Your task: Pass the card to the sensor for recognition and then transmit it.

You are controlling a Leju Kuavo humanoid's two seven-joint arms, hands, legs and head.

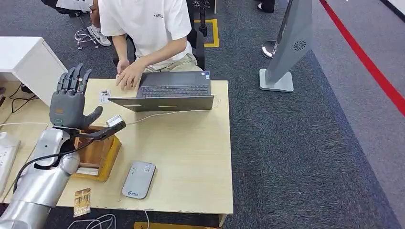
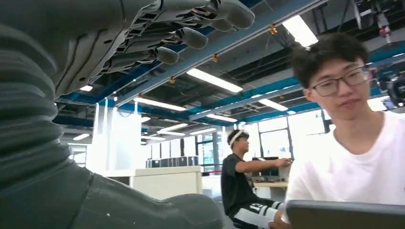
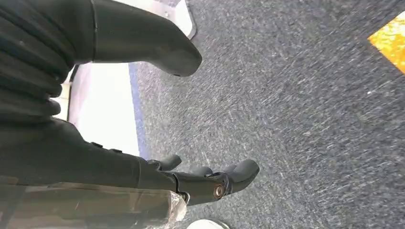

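Overhead, the left hand point(image 1: 69, 102) is raised with fingers spread, holding nothing, above the wooden box point(image 1: 98, 155); the right hand point(image 3: 143, 119), seen from its wrist, hangs released over grey carpet point(image 3: 296, 119).

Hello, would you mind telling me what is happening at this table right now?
The robot's left hand is raised above the wooden box, fingers spread, holding nothing. The grey card sensor lies near the table's front edge, and a card sits at the front corner. Across the table, a person works at a laptop. The right hand hangs over the carpet, also holding nothing.
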